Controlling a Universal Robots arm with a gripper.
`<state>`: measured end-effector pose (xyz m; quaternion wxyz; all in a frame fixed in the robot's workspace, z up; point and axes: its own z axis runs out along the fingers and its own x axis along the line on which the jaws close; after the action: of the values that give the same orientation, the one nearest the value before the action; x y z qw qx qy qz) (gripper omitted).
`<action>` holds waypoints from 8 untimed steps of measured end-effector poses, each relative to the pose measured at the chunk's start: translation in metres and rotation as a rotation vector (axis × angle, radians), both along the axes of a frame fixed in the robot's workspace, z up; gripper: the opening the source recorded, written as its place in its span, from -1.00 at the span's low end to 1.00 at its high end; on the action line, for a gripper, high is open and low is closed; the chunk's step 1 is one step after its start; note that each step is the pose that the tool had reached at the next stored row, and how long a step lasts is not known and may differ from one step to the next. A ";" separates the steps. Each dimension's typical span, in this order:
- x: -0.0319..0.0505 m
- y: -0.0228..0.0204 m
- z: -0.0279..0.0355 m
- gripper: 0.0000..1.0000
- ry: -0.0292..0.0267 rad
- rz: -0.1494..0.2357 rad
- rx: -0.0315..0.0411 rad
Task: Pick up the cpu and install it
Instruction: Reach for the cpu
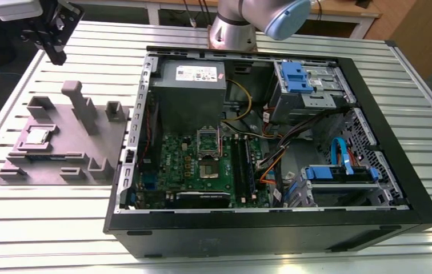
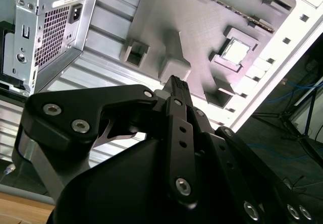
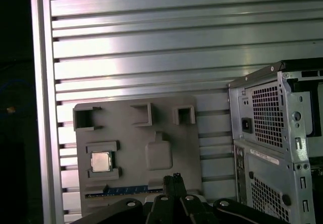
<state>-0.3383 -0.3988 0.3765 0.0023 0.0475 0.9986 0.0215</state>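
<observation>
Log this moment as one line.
end effector: shut, empty, clear of chip | chip: resting in grey holder | computer case: open

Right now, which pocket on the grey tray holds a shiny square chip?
The pocket holding the cpu, toward the exterior view's left; the other pockets lack one.

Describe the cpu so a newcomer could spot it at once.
Start at the open computer case on the slatted table; the grey fixture tray lies beside it, on the exterior view's left. The cpu is the small flat square in a framed recess, the tray's sole shiny silver piece among matte grey blocks.
</observation>
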 end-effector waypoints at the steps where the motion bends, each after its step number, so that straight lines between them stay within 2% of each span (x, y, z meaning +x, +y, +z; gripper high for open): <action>1: -0.0006 0.0000 0.0000 -0.80 0.0000 0.000 0.0000; 8: -0.0055 0.0000 -0.0002 -0.80 0.0000 0.000 0.0000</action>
<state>-0.3438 -0.3988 0.3763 0.0023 0.0474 0.9986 0.0215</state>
